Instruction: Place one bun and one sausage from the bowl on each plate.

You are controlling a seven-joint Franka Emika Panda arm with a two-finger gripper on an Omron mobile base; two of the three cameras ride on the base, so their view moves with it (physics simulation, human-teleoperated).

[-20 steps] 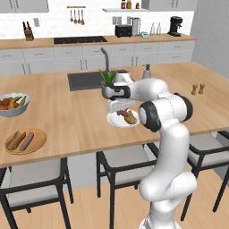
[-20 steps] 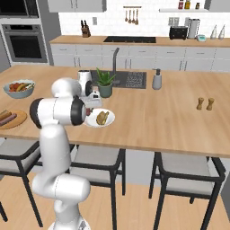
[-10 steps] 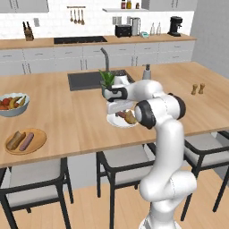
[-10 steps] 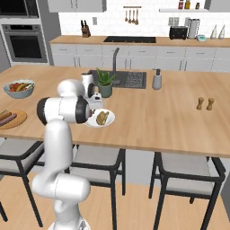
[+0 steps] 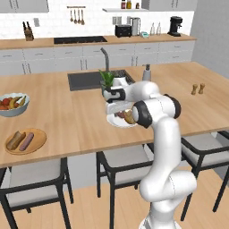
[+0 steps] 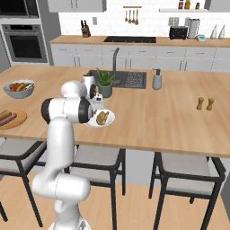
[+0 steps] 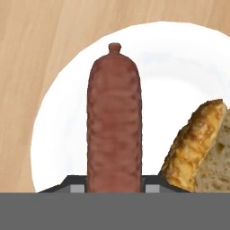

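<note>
Wooden surface (image 5: 71, 120), long and pale, carrying everything. Hand (image 7: 114, 186) closed on reddish-brown sausage (image 7: 114, 126), held low over white plate (image 7: 58, 134), dark fingertips (image 7: 74, 183) pressed to either side of its near end. Whether sausage touched plate, impossible to tell. Golden-crusted bun (image 7: 197, 148) lying on same plate, just right of sausage in hand view, slightly apart from it. White plate (image 5: 112, 120) sat near front edge of surface, beside arm's elbow, with bun (image 5: 129, 117) showing on it. Tan wooden plate (image 5: 26, 141) rested well to left, near front edge, already bearing second bun (image 5: 16, 139) and second sausage (image 5: 27, 141) side by side. Pale bowl of fruit (image 5: 12, 104) stood farther back on left. Potted plant (image 5: 108, 80) behind hand, next to dark sink (image 5: 87, 80). Soap bottle (image 6: 157, 79) right of sink; two small shakers (image 6: 205, 103) far right.
</note>
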